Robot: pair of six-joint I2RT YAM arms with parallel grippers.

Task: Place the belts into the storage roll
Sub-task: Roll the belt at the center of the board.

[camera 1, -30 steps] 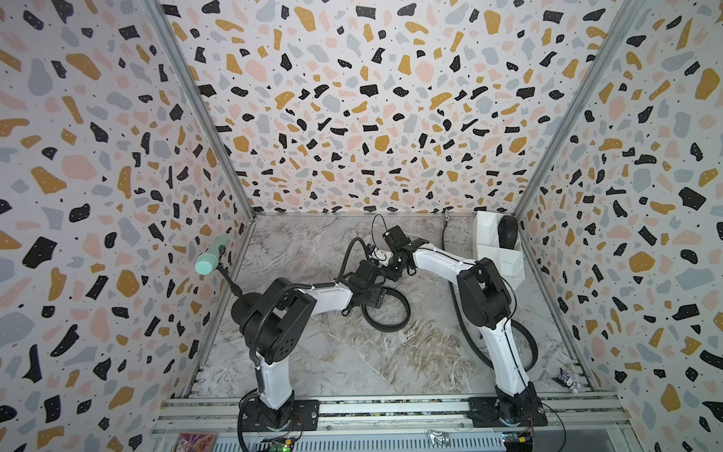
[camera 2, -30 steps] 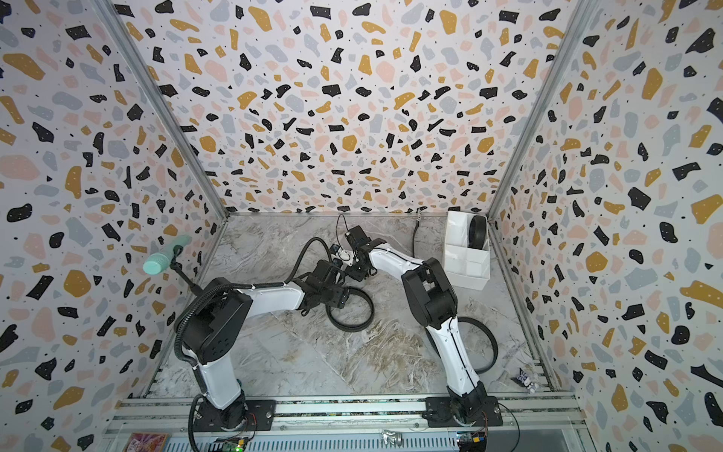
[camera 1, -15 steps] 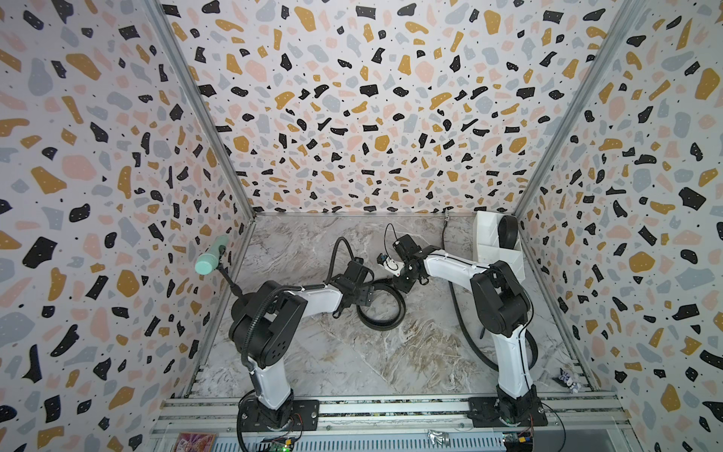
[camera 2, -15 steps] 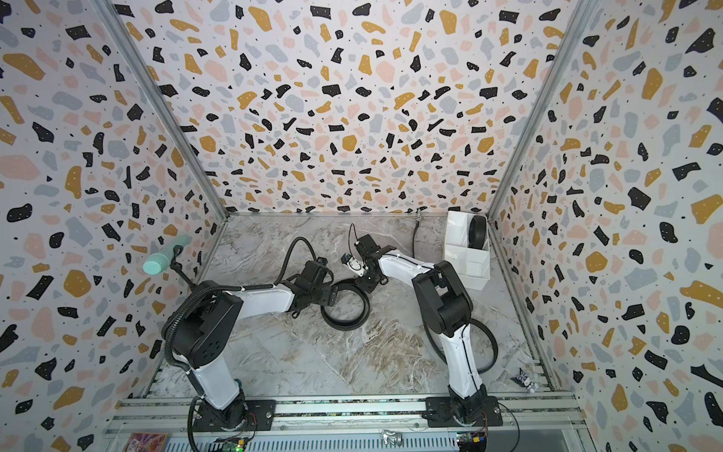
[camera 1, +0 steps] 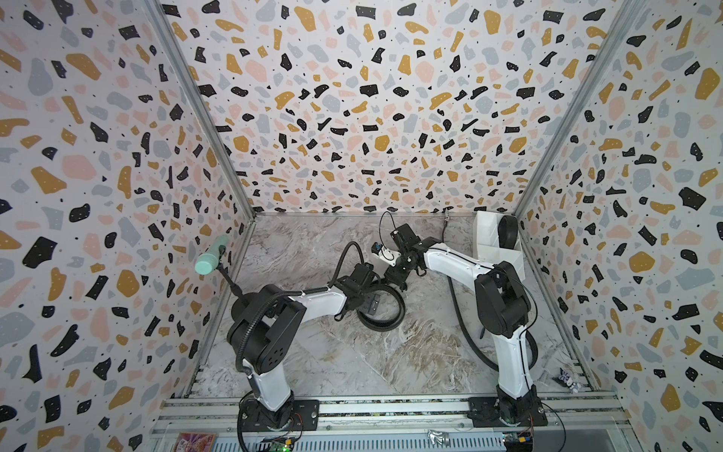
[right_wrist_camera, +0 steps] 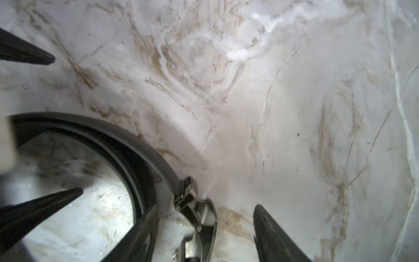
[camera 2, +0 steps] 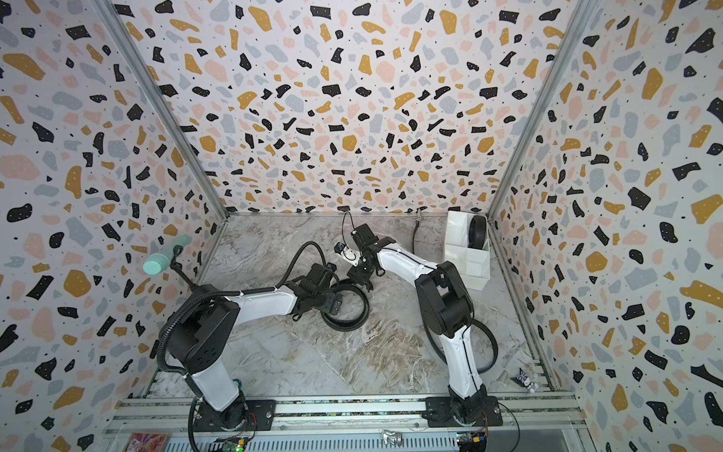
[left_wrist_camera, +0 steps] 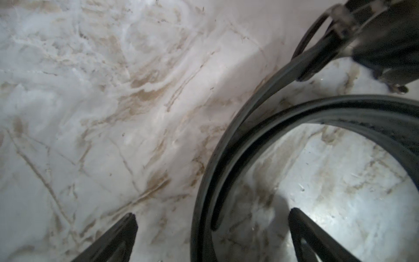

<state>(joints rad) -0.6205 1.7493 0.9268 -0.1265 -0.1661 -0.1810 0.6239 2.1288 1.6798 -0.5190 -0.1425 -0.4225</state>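
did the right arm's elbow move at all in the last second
Yes. Against the fixed white storage roll, the right arm's elbow has swung toward the right wall and nearer the front rail.

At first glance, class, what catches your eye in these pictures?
The loud terrazzo walls come first. Next, mid-table, the left gripper and right gripper, both open, meet over a coiled black belt. In the far right corner, a white divided box already holds one rolled belt.

belts (camera 1: pixel 381 323) (camera 1: pixel 507 231) (camera 1: pixel 463 332): 3 | storage roll (camera 1: pixel 504 258): 1 | robot arms (camera 1: pixel 321 303) (camera 1: pixel 450 262): 2 | mint-green cylinder (camera 1: pixel 207 262): 1
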